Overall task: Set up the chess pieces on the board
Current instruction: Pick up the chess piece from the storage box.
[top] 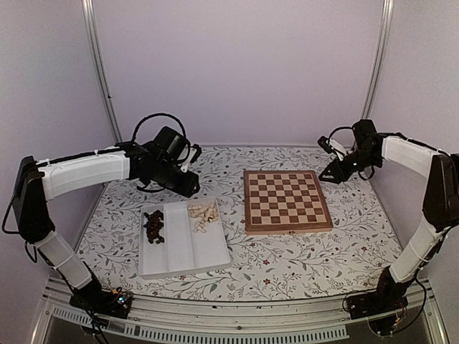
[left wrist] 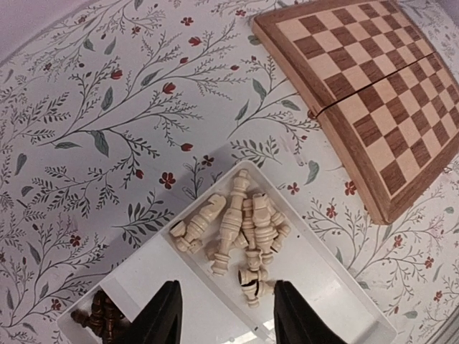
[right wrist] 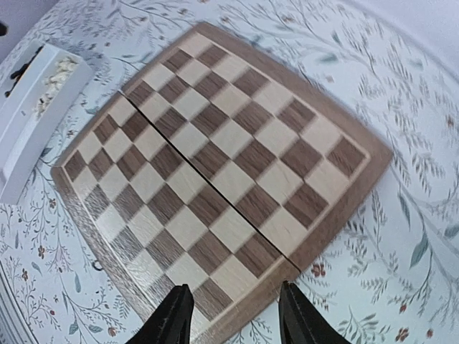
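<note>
The chess pieces [top: 203, 217] lie in a white tray [top: 186, 266] left of the board [top: 287, 201], cream in its right compartment, dark in its left. The left fingers [left wrist: 165, 315] gape empty above the cream heap. The right fingers [right wrist: 176, 315] stand spread and empty by the board's far right corner.

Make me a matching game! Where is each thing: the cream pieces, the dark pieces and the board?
Things:
1. cream pieces
2. dark pieces
3. board

Places:
A. right of the tray, nothing on it
B. tray's left compartment
C. tray's right compartment

Pairs: 1-C, 2-B, 3-A
</note>
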Robot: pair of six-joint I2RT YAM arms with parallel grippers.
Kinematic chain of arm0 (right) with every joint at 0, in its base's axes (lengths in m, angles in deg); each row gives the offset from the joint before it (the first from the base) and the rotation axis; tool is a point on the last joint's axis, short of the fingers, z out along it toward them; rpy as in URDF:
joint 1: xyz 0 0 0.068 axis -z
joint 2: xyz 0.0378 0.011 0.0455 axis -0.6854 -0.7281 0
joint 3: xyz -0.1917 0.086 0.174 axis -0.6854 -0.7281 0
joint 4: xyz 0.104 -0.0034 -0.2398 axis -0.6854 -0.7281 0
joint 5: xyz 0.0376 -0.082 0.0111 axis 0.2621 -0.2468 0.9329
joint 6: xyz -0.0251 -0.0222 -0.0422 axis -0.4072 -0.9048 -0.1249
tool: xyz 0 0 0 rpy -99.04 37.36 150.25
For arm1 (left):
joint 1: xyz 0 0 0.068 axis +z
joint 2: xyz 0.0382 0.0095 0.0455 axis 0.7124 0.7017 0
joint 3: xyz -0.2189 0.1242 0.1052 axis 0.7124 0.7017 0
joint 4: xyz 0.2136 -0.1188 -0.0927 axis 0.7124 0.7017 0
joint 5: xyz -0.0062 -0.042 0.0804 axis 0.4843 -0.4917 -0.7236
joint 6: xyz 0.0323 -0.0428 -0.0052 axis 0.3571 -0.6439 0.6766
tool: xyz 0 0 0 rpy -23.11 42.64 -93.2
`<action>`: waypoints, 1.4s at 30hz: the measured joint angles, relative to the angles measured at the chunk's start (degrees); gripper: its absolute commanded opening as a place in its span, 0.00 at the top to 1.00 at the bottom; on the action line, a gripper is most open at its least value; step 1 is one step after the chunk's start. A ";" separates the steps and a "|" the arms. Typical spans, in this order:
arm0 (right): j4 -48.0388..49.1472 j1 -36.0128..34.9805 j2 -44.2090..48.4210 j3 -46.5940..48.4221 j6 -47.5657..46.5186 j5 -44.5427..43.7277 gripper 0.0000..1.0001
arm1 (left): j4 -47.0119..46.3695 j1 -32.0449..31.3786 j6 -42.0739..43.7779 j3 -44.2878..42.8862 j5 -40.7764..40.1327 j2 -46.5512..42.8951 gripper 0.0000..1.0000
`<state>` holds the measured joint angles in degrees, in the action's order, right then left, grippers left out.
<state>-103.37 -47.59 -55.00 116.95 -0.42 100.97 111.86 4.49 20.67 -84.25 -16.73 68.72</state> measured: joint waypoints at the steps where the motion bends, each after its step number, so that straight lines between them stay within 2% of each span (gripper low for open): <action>1: -0.13 -1.79 0.81 1.25 -0.42 0.11 0.61 | -0.09 1.01 0.33 0.04 0.44 0.26 0.55; 9: 0.20 -27.58 0.44 12.04 -5.33 -4.17 0.67 | -7.17 13.40 1.51 0.17 11.56 1.60 0.55; 11: 0.57 -33.48 -2.12 15.32 -7.80 -6.56 0.69 | -11.15 16.76 0.87 1.53 15.21 1.42 0.56; 15: 0.76 -40.57 -10.16 23.19 -11.61 -10.56 0.70 | -15.69 21.62 -0.44 7.39 20.55 0.17 0.56; 23: -0.79 -46.47 -28.46 38.88 -15.30 -16.68 0.69 | -17.00 22.86 -0.48 9.55 22.32 -4.94 0.55; 27: -2.14 -48.09 -35.26 46.23 -16.26 -18.80 0.66 | -17.90 23.04 -0.48 9.55 22.91 -7.48 0.55; 42: -4.13 -51.04 -42.69 48.39 -20.35 -22.38 0.58 | -18.03 23.23 -0.50 9.57 24.28 -10.05 0.53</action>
<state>-107.50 -98.62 -97.69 165.34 -20.77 78.58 93.83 27.72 20.17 -74.67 7.55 58.66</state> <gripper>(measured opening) 0.401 0.464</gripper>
